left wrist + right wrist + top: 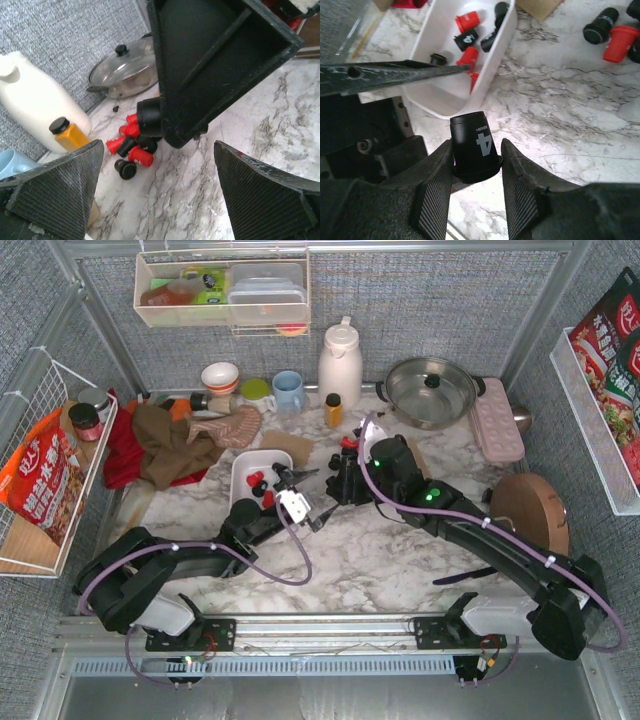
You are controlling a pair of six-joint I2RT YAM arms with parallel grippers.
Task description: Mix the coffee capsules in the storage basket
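The white storage basket [240, 463] lies left of the table's middle with red and black coffee capsules [258, 485] in it; in the right wrist view the basket [492, 65] holds several capsules [468, 22]. My right gripper [476, 148] is shut on a black capsule [472, 137] marked 4, held just off the basket's near corner. More capsules [132, 149] lie loose on the marble. My left gripper [157, 155] stands open facing the loose capsules, nothing between its fingers, right below the right gripper [337, 480]. The left gripper [305, 495] is beside the basket's right rim.
At the back stand a lidded steel pot [432, 390], a white jug [340, 365], a small yellow bottle [333, 410] and cups. A pink dimpled tray [497, 420] and a round wooden board [530, 512] lie right. Cloths [170, 440] are heaped left, by a wire basket [40, 470].
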